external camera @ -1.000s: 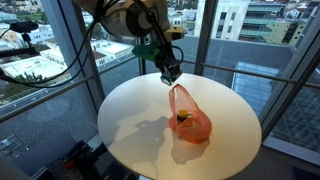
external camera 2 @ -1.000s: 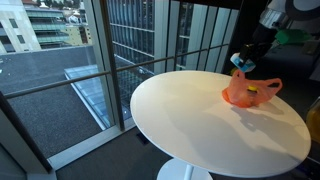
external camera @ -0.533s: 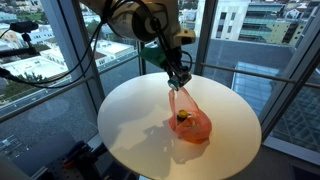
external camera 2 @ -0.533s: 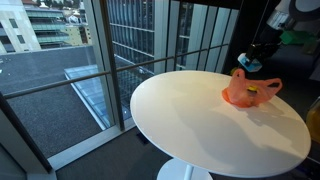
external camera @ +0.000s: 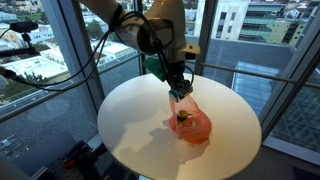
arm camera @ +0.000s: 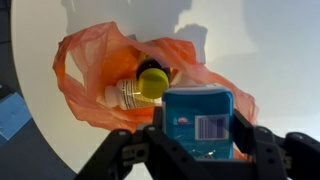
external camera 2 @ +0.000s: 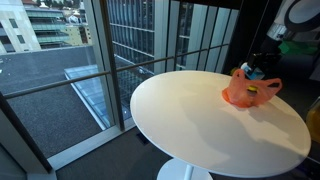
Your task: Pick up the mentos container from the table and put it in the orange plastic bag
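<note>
Gripper (arm camera: 200, 140), jaws clamped on the blue mentos container (arm camera: 198, 115), held just above the mouth of the orange plastic bag (arm camera: 90, 70). A yellow-capped bottle (arm camera: 140, 90) lies inside the bag. The bag rests on the round white table (external camera: 130, 120), with open tabletop around it. Glass walls (external camera 2: 140, 40) stand beyond the table's rim.
</note>
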